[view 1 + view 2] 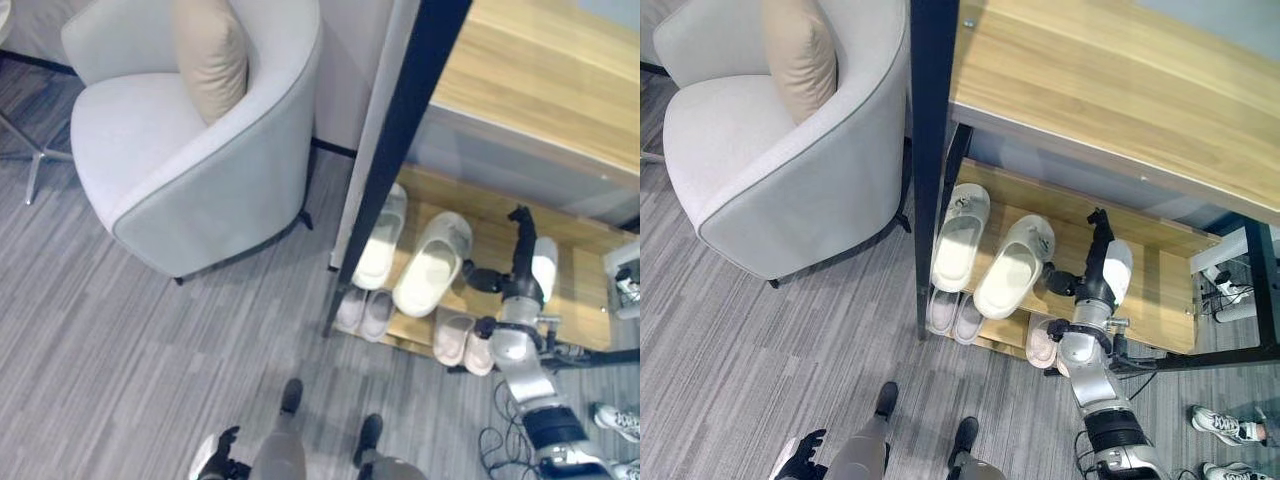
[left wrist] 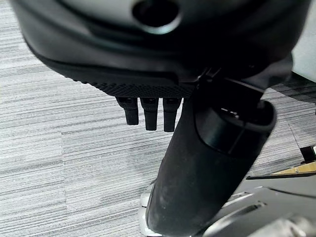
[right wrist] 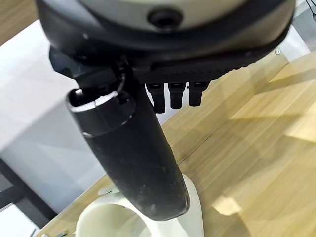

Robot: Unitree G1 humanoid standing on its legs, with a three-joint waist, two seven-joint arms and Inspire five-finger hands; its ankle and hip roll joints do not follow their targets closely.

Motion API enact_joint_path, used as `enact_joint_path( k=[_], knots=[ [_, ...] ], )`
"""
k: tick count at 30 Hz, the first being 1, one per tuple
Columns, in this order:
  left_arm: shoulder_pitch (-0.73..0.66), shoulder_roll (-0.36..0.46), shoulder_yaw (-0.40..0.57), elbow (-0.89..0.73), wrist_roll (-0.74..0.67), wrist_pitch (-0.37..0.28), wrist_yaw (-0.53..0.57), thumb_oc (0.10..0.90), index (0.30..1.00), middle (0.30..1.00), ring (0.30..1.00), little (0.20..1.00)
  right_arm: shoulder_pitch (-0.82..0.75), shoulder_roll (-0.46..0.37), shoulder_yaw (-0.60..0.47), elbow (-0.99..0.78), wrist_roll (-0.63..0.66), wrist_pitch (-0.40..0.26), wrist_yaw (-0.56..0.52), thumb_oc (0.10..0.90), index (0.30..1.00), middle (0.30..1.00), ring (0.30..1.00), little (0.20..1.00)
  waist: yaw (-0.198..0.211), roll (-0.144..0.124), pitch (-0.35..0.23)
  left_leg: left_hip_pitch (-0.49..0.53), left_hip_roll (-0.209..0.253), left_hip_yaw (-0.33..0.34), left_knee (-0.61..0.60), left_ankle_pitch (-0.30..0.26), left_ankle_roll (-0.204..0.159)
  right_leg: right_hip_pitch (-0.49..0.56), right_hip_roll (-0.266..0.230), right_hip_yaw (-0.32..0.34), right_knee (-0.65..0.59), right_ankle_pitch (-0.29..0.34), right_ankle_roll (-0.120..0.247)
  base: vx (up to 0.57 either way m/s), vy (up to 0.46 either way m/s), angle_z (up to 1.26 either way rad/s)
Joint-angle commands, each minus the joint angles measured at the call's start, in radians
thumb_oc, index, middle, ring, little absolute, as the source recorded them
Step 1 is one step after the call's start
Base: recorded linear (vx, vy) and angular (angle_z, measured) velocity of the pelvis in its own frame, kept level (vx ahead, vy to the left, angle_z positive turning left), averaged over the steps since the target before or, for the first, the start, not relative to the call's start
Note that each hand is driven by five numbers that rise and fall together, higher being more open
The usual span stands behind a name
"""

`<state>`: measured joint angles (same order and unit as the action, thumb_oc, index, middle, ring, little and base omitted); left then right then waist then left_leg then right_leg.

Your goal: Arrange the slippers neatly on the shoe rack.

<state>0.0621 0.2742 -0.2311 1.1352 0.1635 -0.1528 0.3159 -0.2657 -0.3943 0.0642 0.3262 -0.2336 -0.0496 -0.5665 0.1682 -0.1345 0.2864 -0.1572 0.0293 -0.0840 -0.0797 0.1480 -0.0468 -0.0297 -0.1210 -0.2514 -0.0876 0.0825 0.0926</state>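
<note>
2 cream slippers toes inward on rack shelf, R hand fingers straight.

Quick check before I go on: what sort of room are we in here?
Probably a home or showroom entryway or lounge corner: a low wooden shoe rack holding white slippers, a grey armchair with a beige cushion, and grey carpet.

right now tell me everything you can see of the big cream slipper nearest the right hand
The big cream foam-looking slipper is an open-backed slide with a broad rounded strap over its toe and a smooth hollow footbed. It lies flat on the wooden shoe rack shelf, toe pointing inward, angled beside its cream partner. The right hand, fingers straight, is just beside it; contact is unclear.
</note>
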Motion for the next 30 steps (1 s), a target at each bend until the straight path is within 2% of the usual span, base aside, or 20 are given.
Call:
enact_joint_path(
  k=[1,9,20,24,26,30],
  knots=[
    [0.008,-0.036,-0.024,0.069,0.000,-0.019,0.019,0.800,0.900,0.900,0.900,0.900,-0.054,-0.064,-0.033,-0.105,-0.011,-0.093,-0.037,0.800,0.900,0.900,0.900,0.900,0.004,0.028,-0.073,0.083,-0.005,-0.051,0.004,-0.181,0.045,-0.013,-0.021,0.026,0.047,-0.096,0.039,0.00,0.000,0.00],
    [0.012,-0.043,-0.008,0.085,0.001,-0.014,0.027,0.800,0.900,0.900,0.900,0.900,-0.001,-0.017,-0.040,-0.142,0.002,-0.107,-0.037,0.800,0.900,0.900,0.900,0.900,-0.002,0.029,-0.082,0.091,-0.005,-0.049,0.002,-0.185,0.047,-0.007,-0.024,0.023,0.051,-0.099,0.040,0.00,0.000,0.00],
    [0.021,-0.057,-0.009,0.099,0.010,-0.010,0.031,0.800,0.900,0.900,0.900,0.900,0.035,-0.023,-0.112,-0.166,0.000,-0.111,-0.099,0.800,0.900,0.900,0.900,0.900,-0.011,0.039,-0.094,0.105,-0.006,-0.045,0.000,-0.192,0.047,0.001,-0.025,0.024,0.052,-0.103,0.042,0.00,0.000,0.00],
    [0.019,-0.059,0.002,0.097,0.007,-0.006,0.036,0.800,0.900,0.900,0.900,0.900,0.070,-0.015,-0.117,-0.259,0.015,-0.127,-0.069,0.800,0.900,0.900,0.900,0.900,-0.021,0.040,-0.100,0.112,-0.004,-0.040,0.000,-0.194,0.046,0.006,-0.024,0.029,0.053,-0.105,0.041,0.00,0.000,0.00],
    [0.018,-0.060,0.011,0.093,0.002,-0.006,0.032,0.800,0.900,0.900,0.900,0.900,0.123,-0.007,-0.109,-0.317,0.033,-0.154,-0.018,0.800,0.900,0.900,0.900,0.900,-0.032,0.040,-0.106,0.117,-0.003,-0.036,-0.001,-0.195,0.046,0.009,-0.024,0.031,0.055,-0.106,0.041,0.00,-0.003,-0.02],
    [0.022,-0.065,0.016,0.093,0.003,-0.006,0.027,0.800,0.900,0.900,0.900,0.900,0.176,0.011,-0.090,-0.339,0.061,-0.176,0.028,0.800,0.900,0.900,0.900,0.900,-0.041,0.041,-0.112,0.121,-0.002,-0.033,-0.001,-0.196,0.045,0.011,-0.023,0.033,0.056,-0.107,0.041,0.00,-0.009,-0.11]
  ],
)
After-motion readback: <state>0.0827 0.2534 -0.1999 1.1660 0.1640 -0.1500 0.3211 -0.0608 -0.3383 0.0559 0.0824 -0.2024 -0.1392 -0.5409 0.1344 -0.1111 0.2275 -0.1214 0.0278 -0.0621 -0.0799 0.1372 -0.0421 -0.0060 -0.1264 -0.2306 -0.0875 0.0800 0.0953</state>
